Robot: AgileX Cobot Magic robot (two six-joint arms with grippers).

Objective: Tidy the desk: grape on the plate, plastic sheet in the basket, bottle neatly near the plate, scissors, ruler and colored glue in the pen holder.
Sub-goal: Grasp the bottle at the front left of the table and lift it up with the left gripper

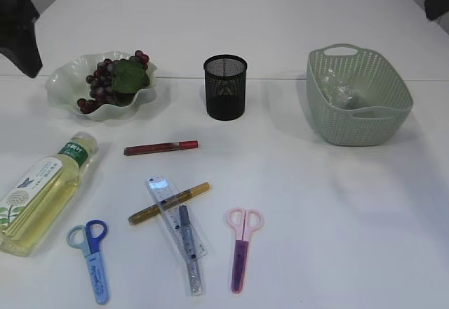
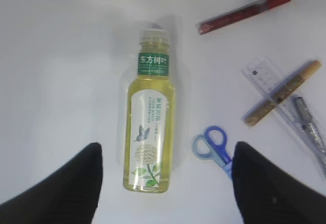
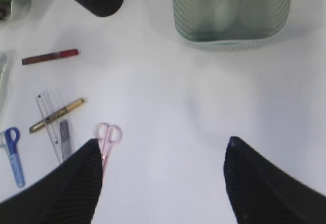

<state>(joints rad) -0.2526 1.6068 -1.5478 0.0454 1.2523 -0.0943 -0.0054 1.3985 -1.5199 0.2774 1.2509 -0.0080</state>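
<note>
The bottle (image 2: 149, 113) lies flat on the table (image 1: 316, 204) below the plate (image 1: 63, 88), centred between the left gripper's (image 2: 167, 183) spread jaws, untouched, while the right gripper (image 3: 163, 175) hangs open over bare tabletop.

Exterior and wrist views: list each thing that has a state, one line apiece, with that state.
grapes: on the plate
plastic sheet: in the basket
bottle: lying flat, cap on
pen holder: upright, nothing seen inside
red glue pen: lying alone
gold glue pen: across the ruler
silver glue pen: lying on the ruler
blue scissors: closed, flat
pink scissors: closed, flat
left gripper: open, empty
right gripper: open, empty
</note>
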